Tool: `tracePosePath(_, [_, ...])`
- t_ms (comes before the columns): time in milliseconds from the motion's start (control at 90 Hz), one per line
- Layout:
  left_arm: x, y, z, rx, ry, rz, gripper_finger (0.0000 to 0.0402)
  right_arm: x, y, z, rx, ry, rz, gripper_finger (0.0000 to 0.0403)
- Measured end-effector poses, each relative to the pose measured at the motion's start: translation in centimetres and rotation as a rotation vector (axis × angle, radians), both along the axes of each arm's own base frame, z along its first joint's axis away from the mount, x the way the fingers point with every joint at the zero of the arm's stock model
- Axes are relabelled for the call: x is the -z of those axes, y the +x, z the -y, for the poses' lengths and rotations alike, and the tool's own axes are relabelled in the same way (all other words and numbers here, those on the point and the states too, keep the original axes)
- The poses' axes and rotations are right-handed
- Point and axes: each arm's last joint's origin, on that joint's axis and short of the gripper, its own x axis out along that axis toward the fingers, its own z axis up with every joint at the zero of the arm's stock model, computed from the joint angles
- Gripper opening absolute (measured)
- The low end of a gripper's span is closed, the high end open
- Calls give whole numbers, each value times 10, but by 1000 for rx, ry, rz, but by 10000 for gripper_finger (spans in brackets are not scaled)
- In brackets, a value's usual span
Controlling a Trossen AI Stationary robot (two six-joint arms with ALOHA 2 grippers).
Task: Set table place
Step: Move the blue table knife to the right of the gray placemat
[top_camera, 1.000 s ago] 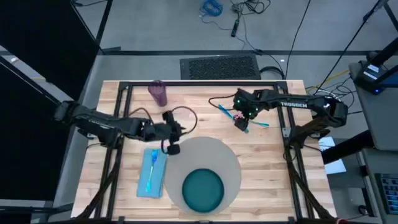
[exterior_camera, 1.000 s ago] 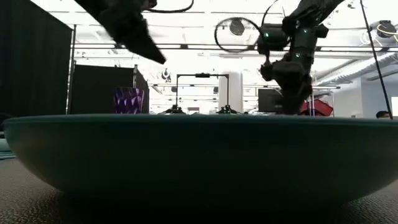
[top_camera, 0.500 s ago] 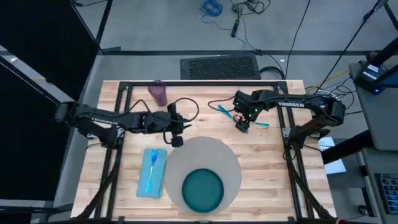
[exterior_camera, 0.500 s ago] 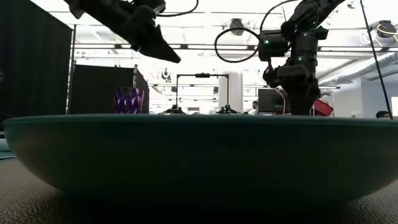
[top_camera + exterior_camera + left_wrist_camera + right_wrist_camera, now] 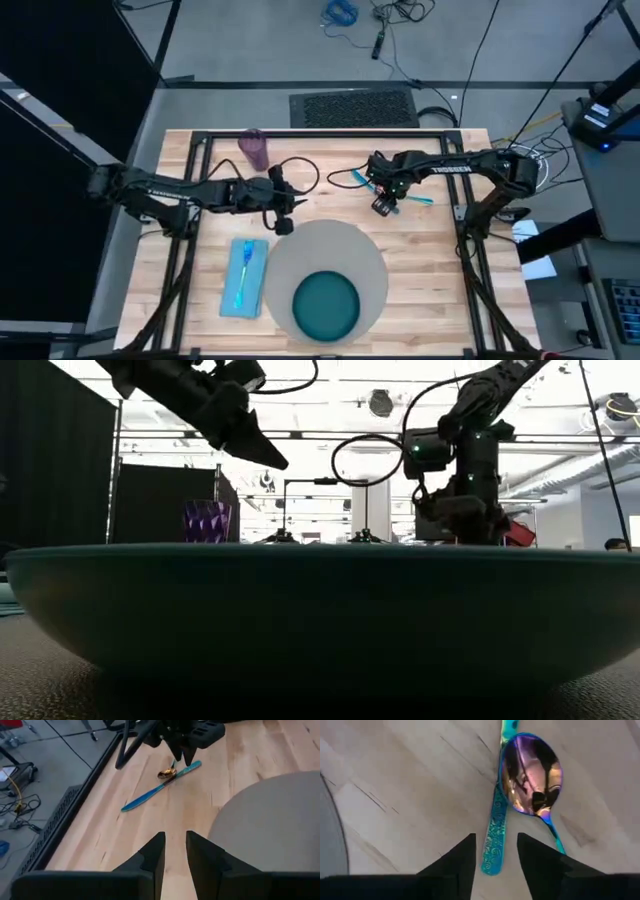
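Right wrist view: the right gripper [image 5: 494, 851] hangs open, narrowly, over the spoon [image 5: 530, 773] and knife handle [image 5: 495, 837] on the table [image 5: 420, 250]. Probably the knife comes first; centre fingers astride its handle. Left gripper [image 5: 172, 851], narrowly open, waits beside the mat [image 5: 345, 245].

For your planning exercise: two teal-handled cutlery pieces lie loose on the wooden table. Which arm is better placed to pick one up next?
Probably the right: its open pincer hangs directly over the crossed iridescent spoon and teal-handled knife. The left pincer hovers farther off, beside the round grey-beige mat.
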Motion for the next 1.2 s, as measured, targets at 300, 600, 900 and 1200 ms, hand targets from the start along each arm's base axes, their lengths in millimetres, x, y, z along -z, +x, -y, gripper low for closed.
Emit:
tracePosePath(300, [1, 0, 1, 34, -19, -7, 63, 23, 9, 4, 43, 7, -40, 118])
tracePosePath(600, [1, 0, 1, 36, -21, -11, 63, 25, 9, 4, 72, -2, -54, 113])
tracePosePath(900, [2, -1, 1, 39, -15, -20, 63, 25, 10, -12, 111, 9, -102, 46])
tracePosePath(1200, [3, -2, 1, 45, -8, -44, 63, 25, 13, -34, 134, 24, -134, 3])
